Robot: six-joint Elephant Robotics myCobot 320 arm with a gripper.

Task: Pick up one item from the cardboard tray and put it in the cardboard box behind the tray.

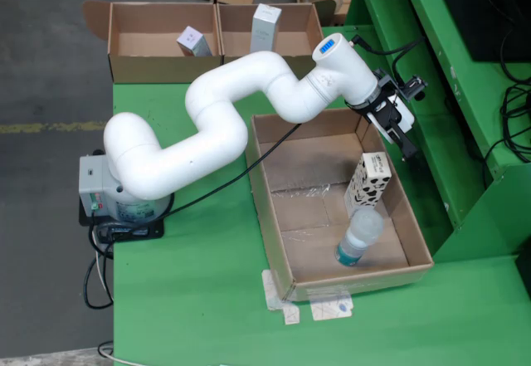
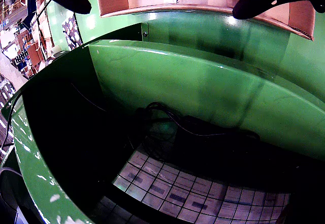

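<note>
White robot arm's black gripper (image 1: pixel 397 125) hangs over the far right rim of the shallow brown cardboard tray (image 1: pixel 274 241), fingers spread and apparently empty. Spotted white carton (image 1: pixel 368 180) and clear plastic bottle (image 1: pixel 359 236) remain inside; open cardboard box (image 1: pixel 133 65) awaits.

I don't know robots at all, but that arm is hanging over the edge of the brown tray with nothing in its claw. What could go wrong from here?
The gripper sits open and empty over the tray's right wall, so a straight descent might hit cardboard. The patterned carton leans against that wall, touching the clear bottle; grabbing one could topple or roll the other. The black cable draped over the tray's left wall could snag.
</note>
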